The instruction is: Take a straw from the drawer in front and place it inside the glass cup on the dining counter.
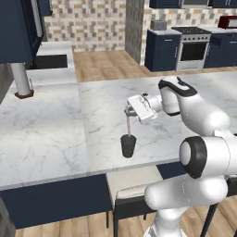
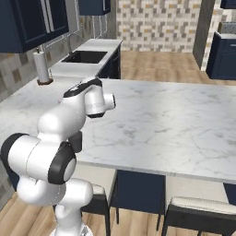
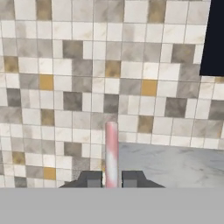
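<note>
Left base view showed the arm reaching from the lower right toward the middle of the frame, with the fingers (image 1: pixel 128 110) closed on the upper end of the straw (image 1: pixel 128 124). In this picture the straw looked pale pink rather than dark, and it hung nearly upright, its lower end at or just inside the rim of the cup (image 1: pixel 128 145). The cup stood just below centre on the white marble desk (image 1: pixel 55 134), near the desk's front edge. A grey cylinder (image 1: pixel 21 79) on a brown base stood far off at the left edge, well apart from the work.

Right base view had the arm at the left, its bulk hiding the hand, most of the straw and part of the cup; the desk (image 2: pixel 166 124) ran across the middle of the frame, with a sink (image 2: pixel 85 56) in the upper left.

Hand view showed the two dark fingertips (image 3: pixel 89 179) at the bottom, pinching the straw (image 3: pixel 111 153) between them. The straw rose through the lower centre against a tiled wall (image 3: pixel 65 87).

By these pictures the placing step was in hand: the straw was lined up over the cup, perhaps already partly in. The next move would call for lowering it straight down until the cup carried it, then spreading the fingers without tipping the cup.
</note>
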